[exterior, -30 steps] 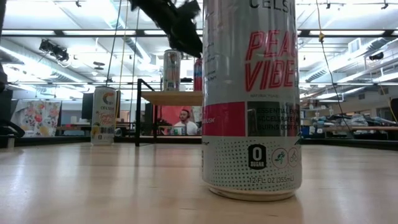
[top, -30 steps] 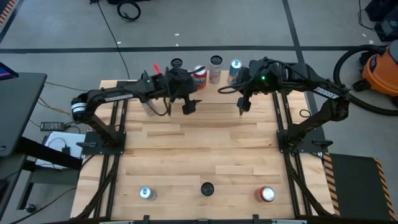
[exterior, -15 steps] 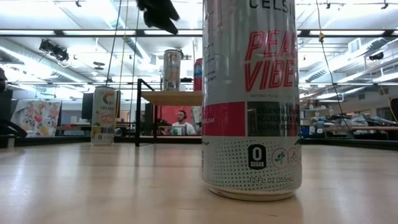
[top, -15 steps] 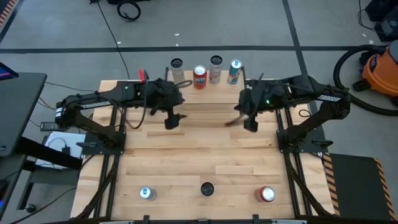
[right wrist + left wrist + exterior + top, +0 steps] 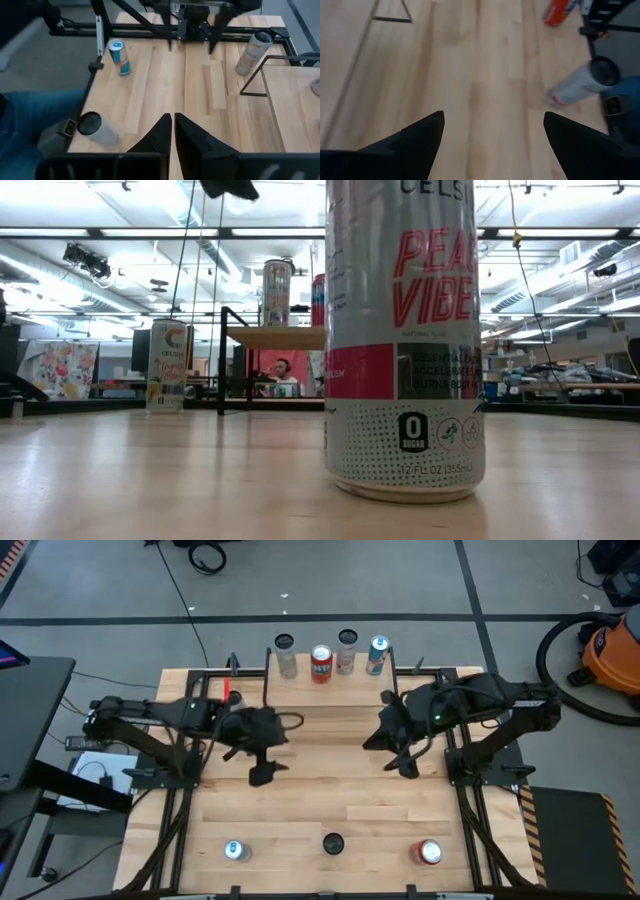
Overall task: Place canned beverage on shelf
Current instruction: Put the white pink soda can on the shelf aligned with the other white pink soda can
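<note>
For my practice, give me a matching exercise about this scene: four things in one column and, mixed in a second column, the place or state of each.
Things:
1. left gripper
2. right gripper
3. red-topped can
4. shelf

Places or states:
A. at the far edge of the table, carrying cans
B. fingers wide apart, holding nothing
C. standing at the near edge, on the right arm's side
D. fingers almost together, holding nothing

Pairs: 1-B, 2-D, 3-C, 4-A
</note>
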Robot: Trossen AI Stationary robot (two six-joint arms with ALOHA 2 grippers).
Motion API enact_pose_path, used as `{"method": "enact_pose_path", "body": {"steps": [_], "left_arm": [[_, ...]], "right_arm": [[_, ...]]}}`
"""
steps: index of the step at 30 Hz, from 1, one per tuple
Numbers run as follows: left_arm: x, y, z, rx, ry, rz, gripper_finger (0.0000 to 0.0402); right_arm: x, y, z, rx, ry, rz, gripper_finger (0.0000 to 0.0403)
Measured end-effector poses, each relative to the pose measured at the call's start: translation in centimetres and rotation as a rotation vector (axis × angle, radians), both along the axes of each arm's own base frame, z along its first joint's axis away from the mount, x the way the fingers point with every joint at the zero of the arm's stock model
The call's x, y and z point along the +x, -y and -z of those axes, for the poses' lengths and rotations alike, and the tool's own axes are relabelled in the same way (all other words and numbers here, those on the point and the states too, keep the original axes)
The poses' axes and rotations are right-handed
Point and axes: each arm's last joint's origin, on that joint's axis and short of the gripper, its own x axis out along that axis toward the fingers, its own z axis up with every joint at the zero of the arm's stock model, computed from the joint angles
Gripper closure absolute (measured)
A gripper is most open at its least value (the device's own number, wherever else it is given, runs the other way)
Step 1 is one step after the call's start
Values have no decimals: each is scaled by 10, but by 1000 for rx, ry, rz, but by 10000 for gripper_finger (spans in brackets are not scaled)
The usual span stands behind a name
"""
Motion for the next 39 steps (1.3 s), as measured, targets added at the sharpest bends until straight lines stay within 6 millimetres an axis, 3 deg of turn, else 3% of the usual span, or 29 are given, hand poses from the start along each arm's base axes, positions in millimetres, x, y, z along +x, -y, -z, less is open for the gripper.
{"method": "enact_pose_path", "body": {"steps": [5,16,26,39], "left_arm": [[-2,14,0,-16,10,-17,49],[-3,23,-1,-37,17,-73,49],[-1,23,-3,-52,54,-83,49],[2,22,-6,-66,98,-101,49]], "right_arm": [[19,-13,16,-28,-65,-39,338],[46,-52,57,-128,-238,-178,243],[45,-94,73,-170,-277,-284,195],[38,-117,74,-149,-258,-310,165]]}}
